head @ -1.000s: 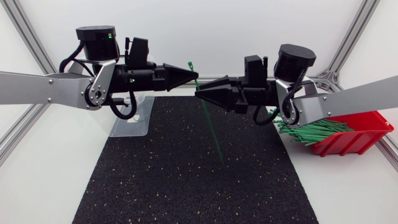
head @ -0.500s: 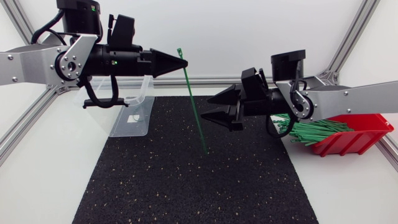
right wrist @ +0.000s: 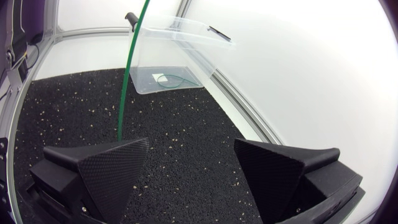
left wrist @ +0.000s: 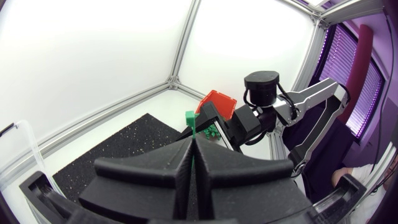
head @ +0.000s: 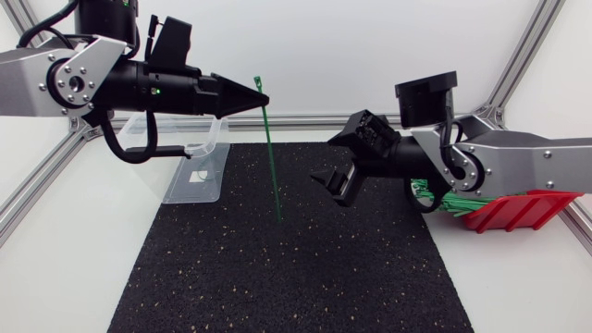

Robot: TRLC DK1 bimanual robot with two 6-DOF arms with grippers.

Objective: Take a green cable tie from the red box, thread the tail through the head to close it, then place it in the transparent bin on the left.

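Left fingers [head: 242, 92] clamping together on green cable tie [head: 271, 157] just under its head; tail hanging down over speckled black mat [head: 277, 277]. Right fingers [head: 344, 190] standing apart, holding nothing, near tail. White counter [head: 55, 268] carrying mat, clear bin [head: 199, 176] at left, red box [head: 523, 211] at right.

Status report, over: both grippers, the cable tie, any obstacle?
Left gripper shut on cable tie near its head, tail hanging free. Right gripper open, empty. No obstacle seen.
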